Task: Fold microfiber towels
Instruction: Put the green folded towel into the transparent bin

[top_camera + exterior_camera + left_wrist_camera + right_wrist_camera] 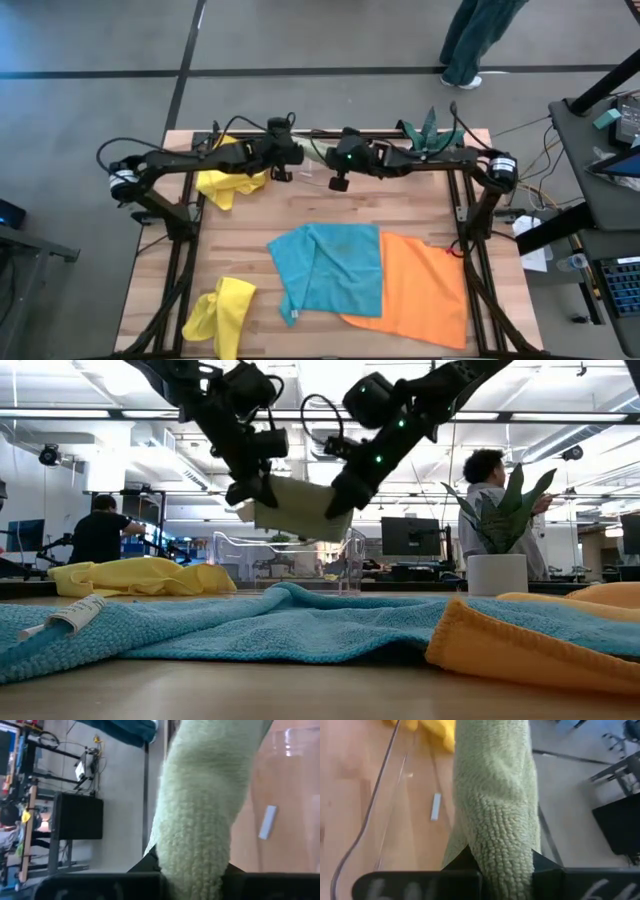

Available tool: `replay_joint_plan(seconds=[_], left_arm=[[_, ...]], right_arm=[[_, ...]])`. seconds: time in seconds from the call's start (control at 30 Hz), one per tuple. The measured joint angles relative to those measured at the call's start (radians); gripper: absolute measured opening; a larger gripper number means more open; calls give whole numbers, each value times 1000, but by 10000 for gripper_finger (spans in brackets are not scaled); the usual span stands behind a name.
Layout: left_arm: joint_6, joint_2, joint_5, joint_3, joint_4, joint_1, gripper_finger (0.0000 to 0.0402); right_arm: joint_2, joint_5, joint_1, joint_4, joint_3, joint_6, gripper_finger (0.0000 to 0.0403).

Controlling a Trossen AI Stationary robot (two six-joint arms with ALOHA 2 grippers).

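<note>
A folded sage green towel [300,510] hangs in the air over the table's far middle, between my left gripper [250,492] and my right gripper [345,495], both shut on it. The turquoise towel [330,265] lies spread on the table, and its right edge rests on the orange towel [420,290]. One yellow towel [222,312] lies bunched at the near left. Another yellow towel [232,180] lies crumpled at the far left under my left arm. My left gripper pinches the sage towel's left upper end [192,860] between its two fingers; the cloth is bunched thick there. The fingers slant down from the table's left. The towel hangs clear of the table. My right gripper pinches the towel's right upper end [500,855] between its two fingers, where the cloth is also bunched thick. The fingers slant down from the table's right. The towel spans from here to the other gripper, lifted clear.
A clear plastic tray [345,565] stands on the table below the hanging towel. A small plant in a white pot [497,565] stands at the far right corner. People stand in the room beyond the far edge.
</note>
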Motion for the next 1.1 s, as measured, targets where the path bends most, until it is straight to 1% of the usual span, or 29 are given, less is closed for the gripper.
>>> replay_joint_plan(seconds=[0.17,0.37,0.57,0.7,0.87,0.93,1.07,1.1], left_arm=[[-7,41,8,-26,8,-26,6],[-10,134,-5,-25,53,-90,6],[-12,192,-8,-8,80,-138,6],[-30,195,-11,0,88,-168,6],[-42,178,-13,3,80,-196,6],[-66,177,4,3,64,-208,6],[-111,177,73,0,34,-236,6],[-119,177,75,-2,32,-243,6]], right_arm=[[25,-7,1,-67,0,12,18],[24,-6,3,-215,0,46,18],[20,-6,3,-308,-2,66,18],[-4,-6,4,-352,-2,66,18],[-44,1,8,-364,-5,65,18],[-53,1,8,-364,-5,64,18],[-57,-3,7,-363,-5,43,18],[-57,-6,6,-361,-5,40,18]])
